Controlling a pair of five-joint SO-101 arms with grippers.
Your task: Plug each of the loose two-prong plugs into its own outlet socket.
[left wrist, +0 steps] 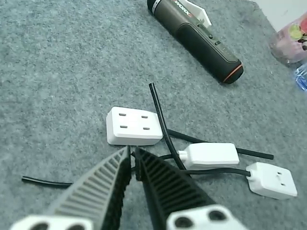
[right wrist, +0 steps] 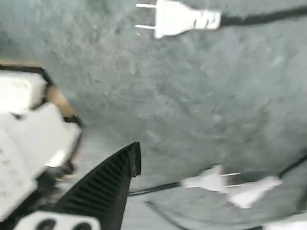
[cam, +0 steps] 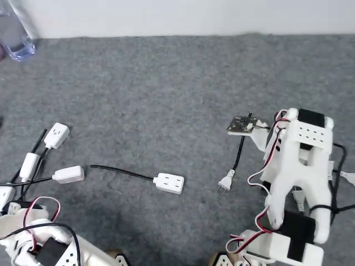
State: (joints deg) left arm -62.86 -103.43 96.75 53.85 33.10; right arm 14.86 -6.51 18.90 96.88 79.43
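Note:
Several white outlet sockets lie on the grey carpet: one [cam: 169, 183] in the middle on a black cord, and others [cam: 57, 134] [cam: 69, 174] at the left. In the left wrist view my left gripper [left wrist: 133, 154] is shut, its tips just short of a white socket [left wrist: 133, 125]; two more sockets [left wrist: 209, 155] [left wrist: 272, 179] lie beside it among black cords. A loose two-prong plug [cam: 224, 183] lies left of the right arm [cam: 299, 177]. The right wrist view shows that plug [right wrist: 177, 18] and two more plugs [right wrist: 206, 181] [right wrist: 249, 191] beyond my right gripper [right wrist: 132, 160].
A small circuit board [cam: 241, 124] on the right arm's wrist hangs over the far end of the plug's cord. A dark cylindrical device [left wrist: 196, 33] lies on the carpet beyond the sockets. A clear bottle [cam: 16, 39] stands at the far left corner. The left arm's base [cam: 39, 244] is at the front left.

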